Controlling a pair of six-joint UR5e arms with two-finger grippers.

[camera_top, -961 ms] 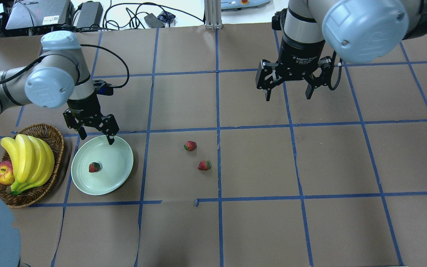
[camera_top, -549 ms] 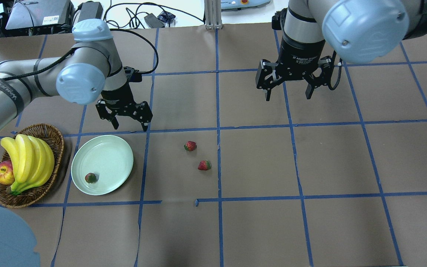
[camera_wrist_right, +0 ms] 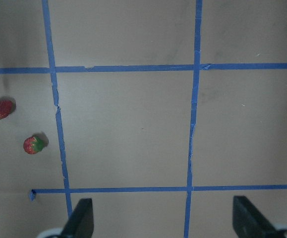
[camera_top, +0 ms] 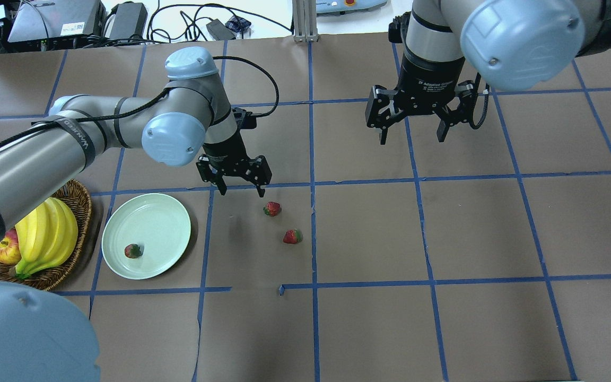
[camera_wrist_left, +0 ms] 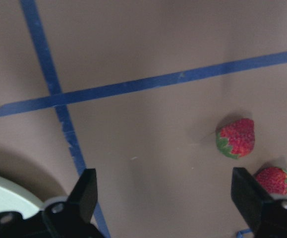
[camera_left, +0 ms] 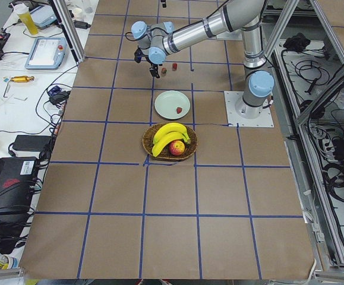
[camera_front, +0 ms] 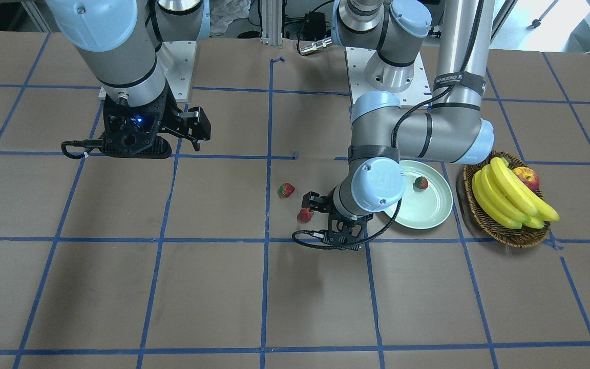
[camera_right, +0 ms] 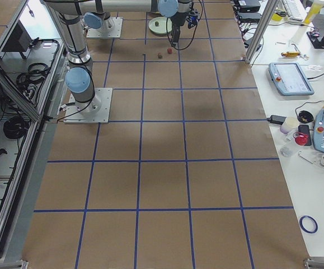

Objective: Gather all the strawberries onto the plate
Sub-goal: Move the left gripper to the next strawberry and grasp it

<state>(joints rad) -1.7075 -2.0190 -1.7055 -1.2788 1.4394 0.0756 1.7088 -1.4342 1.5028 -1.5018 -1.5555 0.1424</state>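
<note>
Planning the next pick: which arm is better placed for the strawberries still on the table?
Left. The left gripper, open, hovers beside the nearest strawberry; the right gripper hangs well away.

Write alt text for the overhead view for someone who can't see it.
The open, empty left gripper hovers over the brown table near two loose strawberries. A third strawberry lies on the mint-green plate, beside a wicker basket holding bananas and an apple. The right gripper hangs open farther right.

Left gripper and right gripper both agape, downward-pointing.
</note>
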